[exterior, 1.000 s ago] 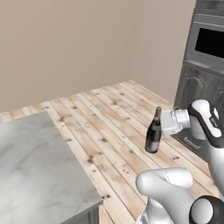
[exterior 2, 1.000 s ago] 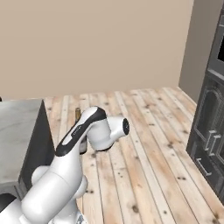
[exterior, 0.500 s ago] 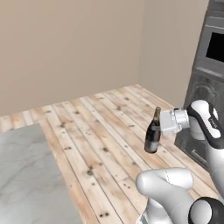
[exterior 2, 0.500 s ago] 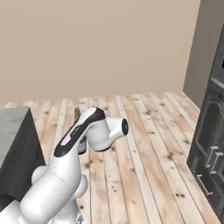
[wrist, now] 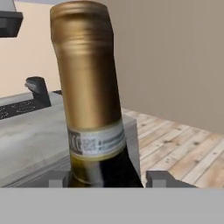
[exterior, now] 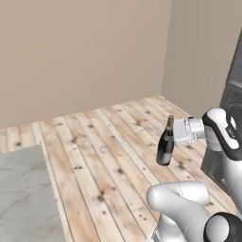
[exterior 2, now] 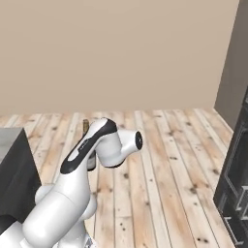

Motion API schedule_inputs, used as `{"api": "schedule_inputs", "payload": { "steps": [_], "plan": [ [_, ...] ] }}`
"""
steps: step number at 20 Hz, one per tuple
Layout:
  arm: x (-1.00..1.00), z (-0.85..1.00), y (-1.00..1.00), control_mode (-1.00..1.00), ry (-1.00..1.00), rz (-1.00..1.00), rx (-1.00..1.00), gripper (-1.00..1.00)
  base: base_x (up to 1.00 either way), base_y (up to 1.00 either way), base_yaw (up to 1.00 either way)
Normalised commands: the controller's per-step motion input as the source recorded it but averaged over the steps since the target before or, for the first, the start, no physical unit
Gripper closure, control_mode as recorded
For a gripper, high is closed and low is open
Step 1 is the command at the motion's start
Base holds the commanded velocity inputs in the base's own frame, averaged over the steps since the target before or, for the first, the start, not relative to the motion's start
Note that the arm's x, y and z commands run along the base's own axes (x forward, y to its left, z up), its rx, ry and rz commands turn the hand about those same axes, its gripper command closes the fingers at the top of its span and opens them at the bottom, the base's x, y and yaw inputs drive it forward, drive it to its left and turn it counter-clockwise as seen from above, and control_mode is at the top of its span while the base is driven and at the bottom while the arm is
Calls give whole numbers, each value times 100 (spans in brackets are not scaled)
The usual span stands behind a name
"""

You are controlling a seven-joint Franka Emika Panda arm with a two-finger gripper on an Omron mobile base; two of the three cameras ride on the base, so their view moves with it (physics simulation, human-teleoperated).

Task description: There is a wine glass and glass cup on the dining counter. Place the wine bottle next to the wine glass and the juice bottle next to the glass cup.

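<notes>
My gripper is shut on the wine bottle, a dark bottle with a gold-foil top, and holds it upright in the air above the wooden floor. In the hand view the bottle's gold neck and pale label rise between my two fingertips. From the right base view my arm covers most of the bottle, leaving its top showing. The grey marble dining counter lies at the lower left, and the hand view shows a black patch on its top. The wine glass, glass cup and juice bottle are out of view.
Dark oven cabinets stand at the right edge. The counter's dark side is at the left. Wooden floor runs to beige walls ahead.
The whole picture has shifted, so the base has moved: the counter slid toward the left edge and the dark cabinets toward the right. The bottle stays in my shut gripper.
</notes>
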Motion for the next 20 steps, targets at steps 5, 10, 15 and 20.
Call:
{"api": "schedule_inputs", "payload": {
  "steps": [5,10,15,20],
  "plan": [
    [0,0,0,100,0,0,0,100,61,-26,23],
    [0,0,0,100,0,0,0,100,61,-27,23],
    [0,0,0,100,0,0,0,100,60,-24,27],
    [0,0,0,100,0,0,0,100,57,-20,35]
  ]
}}
